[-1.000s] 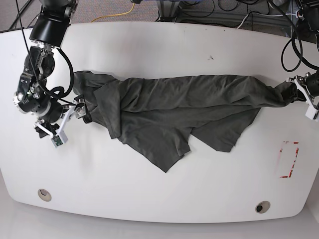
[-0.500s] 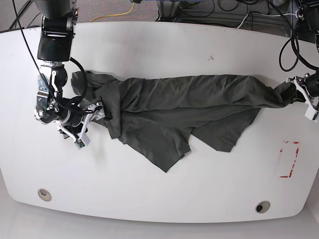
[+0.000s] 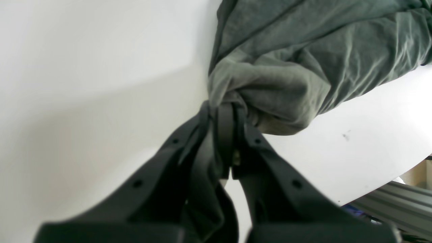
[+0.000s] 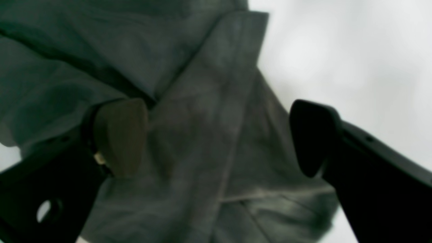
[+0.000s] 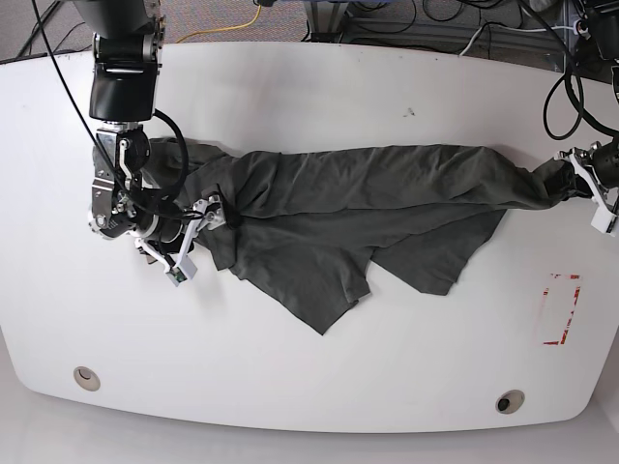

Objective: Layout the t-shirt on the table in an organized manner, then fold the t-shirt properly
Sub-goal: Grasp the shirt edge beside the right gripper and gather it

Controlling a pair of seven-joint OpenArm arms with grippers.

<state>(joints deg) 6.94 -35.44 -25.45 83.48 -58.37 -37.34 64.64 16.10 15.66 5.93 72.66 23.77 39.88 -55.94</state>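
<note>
The t-shirt (image 5: pixel 358 213) is seen stretched in a long wrinkled band across the middle of the table (image 5: pixel 319 106), running from 9 o'clock to 3 o'clock, with loose flaps draped toward 6 o'clock. A red tape rectangle (image 5: pixel 559 309) is marked on the table near 4 o'clock, well apart from the cloth.

At the 3 o'clock end, a bunched corner of cloth is pinched tight between the closed fingers of the left gripper (image 5: pixel 573 181). In the left wrist view the same knot of fabric is seen clamped in the left gripper (image 3: pixel 225 111), the rest fanning out toward 1 o'clock.

At the 9 o'clock end, the right gripper (image 5: pixel 203 227) is set over the shirt's edge. In the right wrist view its fingers (image 4: pixel 119 135) are spread wide, a folded hem lying between them; whether cloth is touched cannot be told.
</note>
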